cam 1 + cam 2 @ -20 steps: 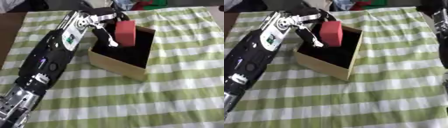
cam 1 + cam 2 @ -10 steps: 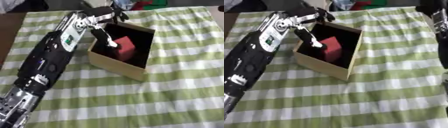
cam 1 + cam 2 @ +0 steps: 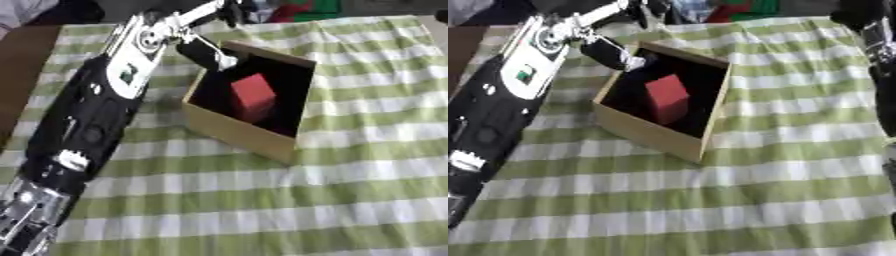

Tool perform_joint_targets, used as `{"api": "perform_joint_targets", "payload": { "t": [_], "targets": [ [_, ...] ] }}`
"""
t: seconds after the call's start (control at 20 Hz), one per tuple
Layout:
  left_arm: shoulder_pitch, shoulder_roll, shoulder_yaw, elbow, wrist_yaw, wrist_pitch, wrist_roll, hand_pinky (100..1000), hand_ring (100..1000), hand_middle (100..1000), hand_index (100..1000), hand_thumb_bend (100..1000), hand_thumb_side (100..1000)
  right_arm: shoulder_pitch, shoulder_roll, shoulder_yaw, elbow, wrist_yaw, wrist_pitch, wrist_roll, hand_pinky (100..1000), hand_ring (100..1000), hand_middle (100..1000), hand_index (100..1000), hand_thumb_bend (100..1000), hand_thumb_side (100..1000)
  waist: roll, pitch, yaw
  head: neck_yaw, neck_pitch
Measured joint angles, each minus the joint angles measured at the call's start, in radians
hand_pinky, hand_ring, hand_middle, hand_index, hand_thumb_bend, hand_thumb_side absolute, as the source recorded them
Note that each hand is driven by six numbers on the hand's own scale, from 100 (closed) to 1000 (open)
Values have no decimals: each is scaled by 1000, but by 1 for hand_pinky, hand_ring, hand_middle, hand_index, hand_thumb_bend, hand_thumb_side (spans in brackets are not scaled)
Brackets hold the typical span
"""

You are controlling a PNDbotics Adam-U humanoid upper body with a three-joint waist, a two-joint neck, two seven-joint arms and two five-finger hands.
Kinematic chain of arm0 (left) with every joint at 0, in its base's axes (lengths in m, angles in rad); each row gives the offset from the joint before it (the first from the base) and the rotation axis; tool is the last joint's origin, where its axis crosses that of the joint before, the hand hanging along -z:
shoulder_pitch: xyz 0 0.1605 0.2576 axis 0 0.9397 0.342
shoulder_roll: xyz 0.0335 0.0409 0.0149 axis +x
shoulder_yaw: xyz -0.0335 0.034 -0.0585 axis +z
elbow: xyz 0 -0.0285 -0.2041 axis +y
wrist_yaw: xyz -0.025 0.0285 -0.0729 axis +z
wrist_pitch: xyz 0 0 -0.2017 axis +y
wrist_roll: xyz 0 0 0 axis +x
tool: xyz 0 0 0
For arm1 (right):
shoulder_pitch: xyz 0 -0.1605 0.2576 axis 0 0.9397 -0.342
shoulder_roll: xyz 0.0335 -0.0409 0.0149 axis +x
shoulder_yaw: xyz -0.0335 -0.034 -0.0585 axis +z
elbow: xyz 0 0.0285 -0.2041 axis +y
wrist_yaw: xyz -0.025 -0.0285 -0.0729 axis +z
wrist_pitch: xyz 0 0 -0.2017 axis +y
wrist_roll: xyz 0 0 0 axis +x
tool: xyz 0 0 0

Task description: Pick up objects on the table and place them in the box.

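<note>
Box; left hand over rim

A green-and-white checked cloth covers the bench; beyond its far edge lie blurred red and green things, perhaps toys.

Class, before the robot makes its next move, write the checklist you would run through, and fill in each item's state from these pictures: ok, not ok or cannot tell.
1. Red block is inside the box: ok.
2. Left hand has let go of the block; it sits at the box's far-left rim, apart from the block: ok.
3. Left hand's fingers open: ok.
4. Box stands flat on the green checked cloth: ok.
5. No other object waiting on the cloth to pick up: ok; only red and green shapes show beyond the far edge.
6. Right arm at the right edge keeps clear of the box: ok.
</note>
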Motion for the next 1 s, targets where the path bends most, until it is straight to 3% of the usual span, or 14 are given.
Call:
{"api": "perform_joint_targets", "payload": {
  "t": [0.5, 1.0],
  "targets": [
    [204, 108, 156, -239, 147, 7, 147, 853, 588, 705, 853, 297, 100, 0, 0, -14, 0, 4, -10, -17, 916, 755, 693, 888, 100, 547, -26, -5, 34, -30, 7],
    [447, 115, 311, -496, 306, 17, 305, 991, 578, 683, 841, 279, 100, -1, 0, -24, 0, 11, -16, -33, 914, 755, 692, 886, 100, 536, -47, 1, 49, -36, 6]
  ]
}}
